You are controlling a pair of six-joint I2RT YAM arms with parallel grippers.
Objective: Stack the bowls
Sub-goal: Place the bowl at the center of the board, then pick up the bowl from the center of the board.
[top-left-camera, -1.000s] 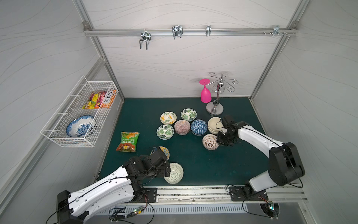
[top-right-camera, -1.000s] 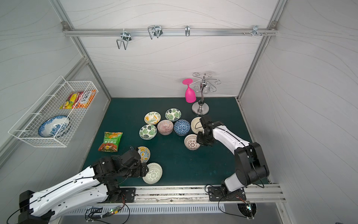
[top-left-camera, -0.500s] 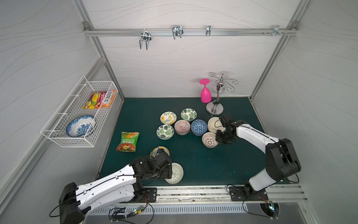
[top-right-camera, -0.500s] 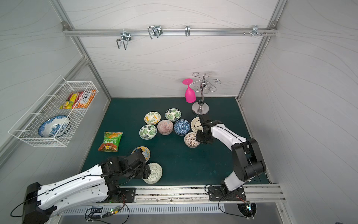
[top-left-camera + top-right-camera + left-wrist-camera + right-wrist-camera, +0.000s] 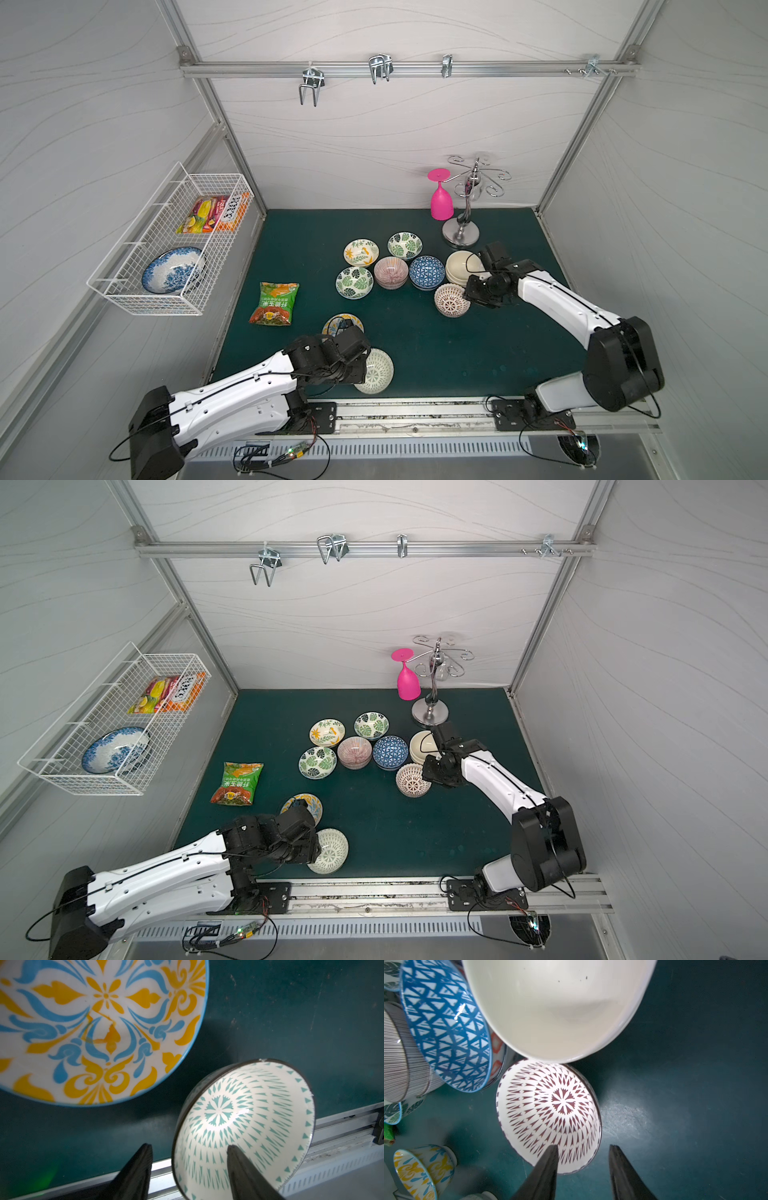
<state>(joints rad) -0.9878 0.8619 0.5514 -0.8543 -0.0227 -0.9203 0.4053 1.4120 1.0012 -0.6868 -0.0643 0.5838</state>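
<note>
In both top views the left gripper (image 5: 362, 368) is reaching low over the green mat (image 5: 436, 353) and meeting the near edge of the green lattice bowl (image 5: 376, 371), which is standing level on the mat; the yellow flower bowl (image 5: 337, 322) is sitting just behind the gripper, apart from it. How wide the jaws are standing cannot be told from here. The right gripper (image 5: 468, 293) is pressing up beside the red lattice bowl (image 5: 449, 300), with the cream bowl (image 5: 457, 268) just beyond its wrist and the blue bowl (image 5: 427, 272) past that. In the left wrist view the left gripper (image 5: 189, 1145) is standing partly open and straddling the rim of the green lattice bowl (image 5: 243, 1122): one finger (image 5: 241, 1169) is reaching inside the bowl and the other is hanging outside over the mat, with a gap showing at the rim, so nothing is being pinched. The yellow flower bowl (image 5: 99, 1026) is lying ahead of the fingertips, clear of them. In the right wrist view the right gripper (image 5: 583, 1146) is also standing partly open, one finger (image 5: 546, 1167) lying over the inside of the red lattice bowl (image 5: 548, 1113) and the other over bare mat, the rim passing loosely between them. The cream bowl (image 5: 556, 1012) is sitting straight ahead, touching or overlapping the lattice bowl's far edge.
</note>
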